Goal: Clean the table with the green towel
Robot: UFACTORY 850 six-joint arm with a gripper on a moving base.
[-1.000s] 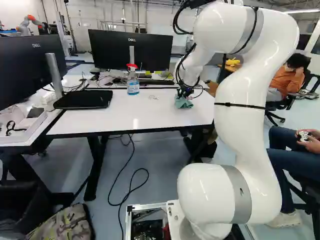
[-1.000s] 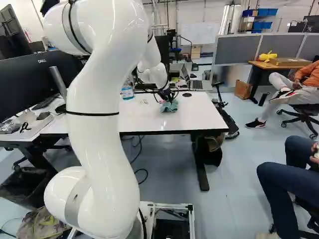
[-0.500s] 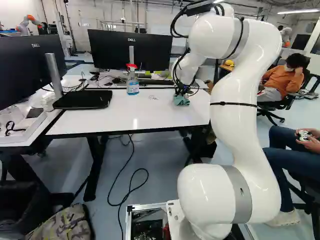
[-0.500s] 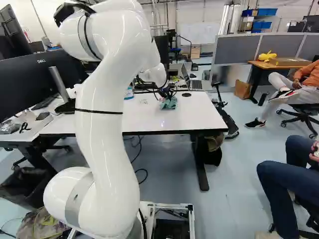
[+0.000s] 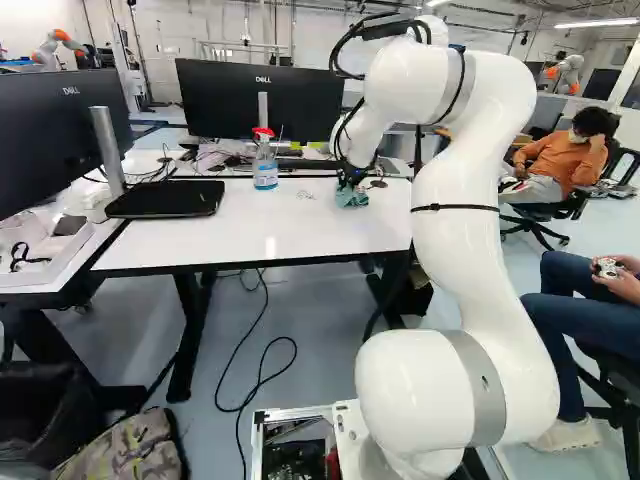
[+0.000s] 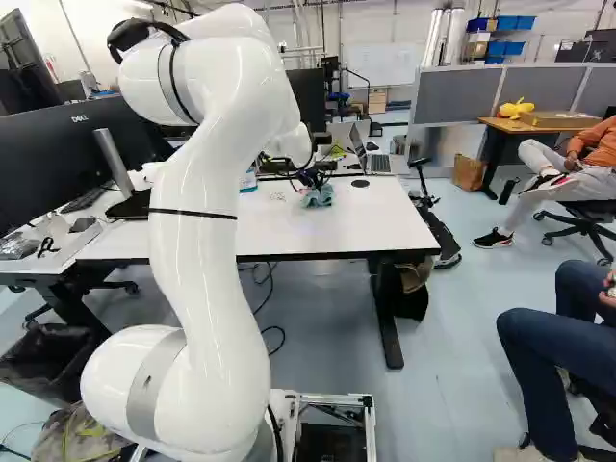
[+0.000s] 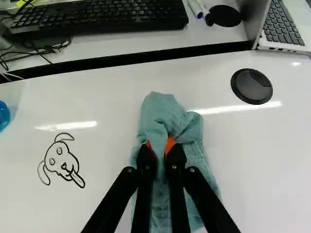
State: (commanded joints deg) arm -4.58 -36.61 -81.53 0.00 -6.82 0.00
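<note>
Leftward and a little farther from the base, the black gripper (image 5: 349, 181) has moved since the earlier frames, taking the green towel (image 7: 163, 114) with it over the white table (image 5: 250, 228); the white arm (image 5: 452, 230) has swung left as well. Pinched between both fingers, whose orange pads (image 7: 169, 144) press in from two sides, the towel bunches up ahead of the fingertips and spreads out beneath the fingers on the tabletop.

Left of the towel, well apart from it, a dog's face is drawn in dark line, the drawing (image 7: 62, 162) showing a tongue and floppy ears. To the towel's right and farther ahead sits a round black cable cover (image 7: 251, 86). Past the table's dark far edge lie a black keyboard (image 7: 102, 15), some markers (image 7: 195, 8) and an open laptop (image 7: 285, 24). Beyond the drawing, farther left, the spray bottle (image 5: 265, 168) with a red top stands upright, near a large monitor (image 5: 262, 98).
</note>
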